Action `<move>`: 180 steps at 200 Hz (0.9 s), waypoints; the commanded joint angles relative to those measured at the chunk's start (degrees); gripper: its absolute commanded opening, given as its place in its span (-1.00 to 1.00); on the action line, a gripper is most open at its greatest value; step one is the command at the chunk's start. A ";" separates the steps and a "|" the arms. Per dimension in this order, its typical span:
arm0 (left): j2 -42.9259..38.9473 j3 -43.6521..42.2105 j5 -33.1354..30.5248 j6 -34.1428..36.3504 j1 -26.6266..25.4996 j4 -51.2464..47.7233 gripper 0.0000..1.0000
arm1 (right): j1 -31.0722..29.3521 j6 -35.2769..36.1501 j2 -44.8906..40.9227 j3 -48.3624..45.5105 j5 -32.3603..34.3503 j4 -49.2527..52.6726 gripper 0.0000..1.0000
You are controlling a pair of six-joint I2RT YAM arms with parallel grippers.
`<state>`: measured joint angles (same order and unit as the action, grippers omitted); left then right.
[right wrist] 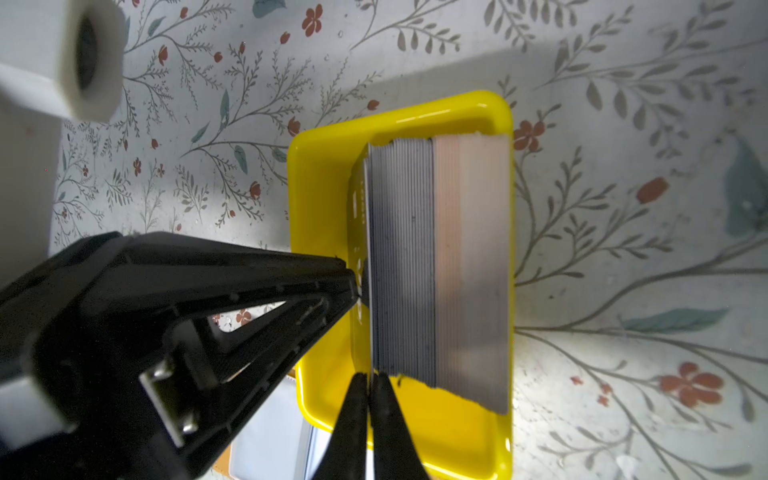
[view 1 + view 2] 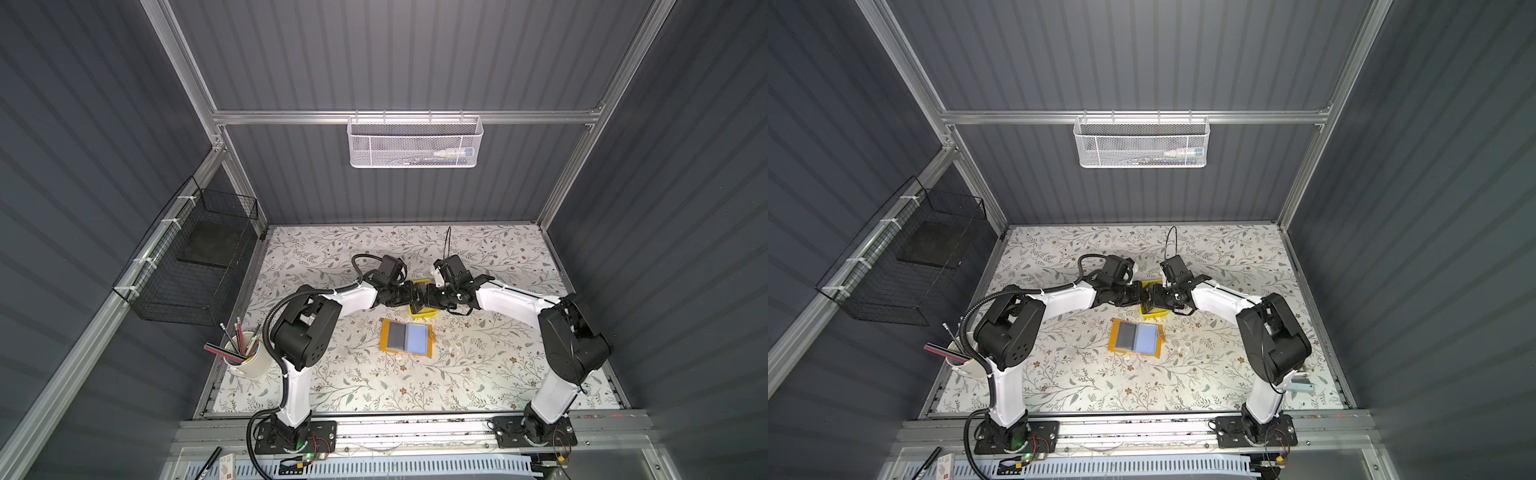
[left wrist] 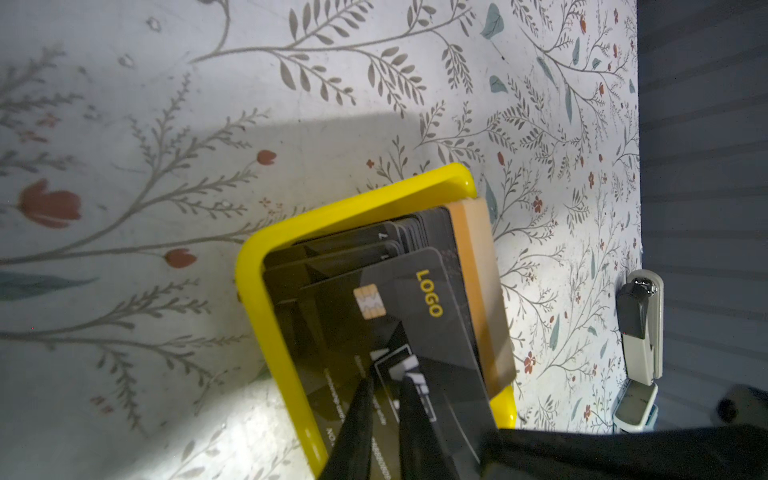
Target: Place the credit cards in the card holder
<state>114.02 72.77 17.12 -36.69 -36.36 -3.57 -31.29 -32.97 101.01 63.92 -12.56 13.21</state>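
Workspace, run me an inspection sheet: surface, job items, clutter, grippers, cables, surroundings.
Surface: floral-print table, brightly lit in the middle.
Job's things: credit cards stand on edge, packed in a yellow tray; card holder lies open beside the tray, on the arm bases' side.
Clutter: cup of pencils by the left arm; stapler at the table's edge.
Grippers: right gripper shut on the end of the front card; left gripper nearly closed at that card's face, grip unclear.
Cables: black hose along the left arm; thin loop above the right wrist.
Surroundings: white mesh basket on the back rail; black wire basket on the left wall.
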 commanded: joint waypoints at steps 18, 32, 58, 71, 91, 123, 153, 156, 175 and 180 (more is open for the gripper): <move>-2.19 -1.31 -1.12 0.91 -0.49 -3.08 -0.67 | -0.62 -0.33 -1.06 0.47 0.77 -1.21 -0.93; -4.89 -2.27 -1.72 1.31 -0.49 -2.93 -0.64 | -1.01 -0.86 -2.56 -0.49 1.50 -1.39 -0.96; -9.78 -4.45 -0.42 1.03 -0.51 -2.77 -0.54 | -1.99 -2.02 -6.16 -3.17 2.67 -2.91 -0.99; -12.93 -6.38 0.61 0.59 -0.52 -2.23 -0.53 | -2.36 -2.67 -7.98 -4.72 3.05 -3.79 -0.99; -17.84 -9.99 1.33 0.05 -0.49 -1.14 -0.50 | -2.69 -3.49 -10.84 -6.57 3.72 -4.56 -0.99; -24.62 -15.67 5.75 -1.15 -0.42 2.29 -0.43 | -2.82 -5.82 -16.72 -11.88 3.84 -8.83 -1.00; -28.46 -19.94 11.58 -2.26 0.05 6.99 -0.35 | -2.87 -7.36 -24.03 -16.84 3.25 -10.02 -1.00; -28.64 -20.19 12.18 -2.47 0.15 7.36 -0.35 | -2.82 -7.48 -24.89 -17.46 3.05 -10.19 -1.00; -30.02 -22.90 15.53 -4.39 0.32 12.46 -0.35 | -2.87 -8.60 -30.29 -21.24 2.25 -11.00 -1.00; -30.38 -23.73 16.10 -5.08 0.41 14.04 -0.34 | -2.90 -9.05 -31.83 -22.15 2.06 -11.23 -1.00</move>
<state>85.86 52.03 27.18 -38.94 -36.38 3.09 -33.91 -39.64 74.74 45.21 -9.76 4.19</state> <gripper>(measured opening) 0.324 0.046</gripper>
